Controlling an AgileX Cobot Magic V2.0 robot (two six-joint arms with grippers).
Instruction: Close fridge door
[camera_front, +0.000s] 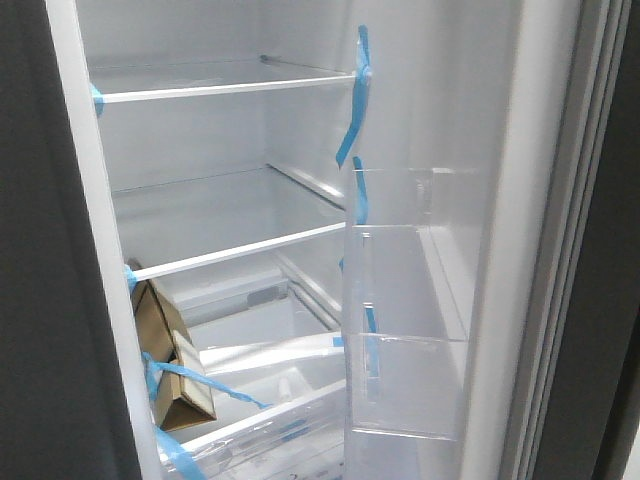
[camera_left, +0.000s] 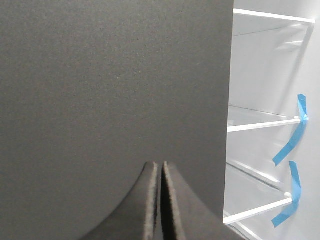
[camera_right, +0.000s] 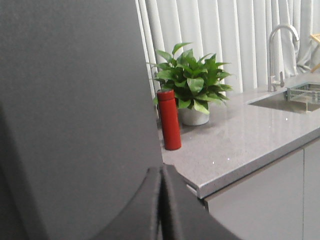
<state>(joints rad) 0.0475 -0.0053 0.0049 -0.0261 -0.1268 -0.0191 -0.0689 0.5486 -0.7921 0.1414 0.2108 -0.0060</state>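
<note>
Nearest, both sets of jaws are pressed closed with nothing between them. The right gripper (camera_right: 161, 200) sits close against the dark outer face of the door (camera_right: 75, 100); the left gripper (camera_left: 159, 200) faces the other dark panel (camera_left: 110, 90) on the left.

The door stands open on the right of the front view, its white lining and clear bins (camera_front: 405, 330) turned toward the fridge interior.

Risks, as I judge them:
- Closed fingers pushing a smooth flat face can slide sideways, so the door may swing only partway.
- The loose blue tape (camera_front: 352, 130) hanging at the shelf edges could get caught in the seal.
- Further in, the cardboard box (camera_front: 170, 360) and the low drawer (camera_front: 260, 420) appear to sit forward; if they jut past the frame, the bins may strike them.

Farthest, a red bottle (camera_right: 169, 120) and a plant (camera_right: 192, 85) stand on the counter (camera_right: 240, 145) beside the door, near the arm's likely sweep.
</note>
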